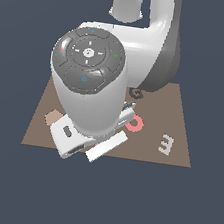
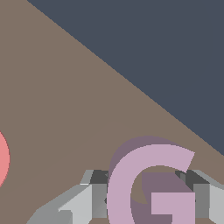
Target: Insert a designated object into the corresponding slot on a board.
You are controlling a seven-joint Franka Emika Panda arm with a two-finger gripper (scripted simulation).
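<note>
My arm's bulk hides much of the brown board (image 1: 175,143), where the G-shaped slot (image 1: 136,93) sits toward its far edge, while my pincer (image 2: 146,199) grips the lilac letter G (image 2: 131,183) by its sides.

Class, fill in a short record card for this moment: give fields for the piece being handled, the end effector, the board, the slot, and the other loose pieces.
piece: lilac G, between the end effector's fingers
end effector: fingers on either side of the G; contact unclear
board: flat brown, lying on a dark floor
slot: dark G-shaped cut-out, partly hidden behind the arm
other pieces: red ring beside the arm; white E toward the exterior view's right
arm: hides the G piece in the exterior view
</note>
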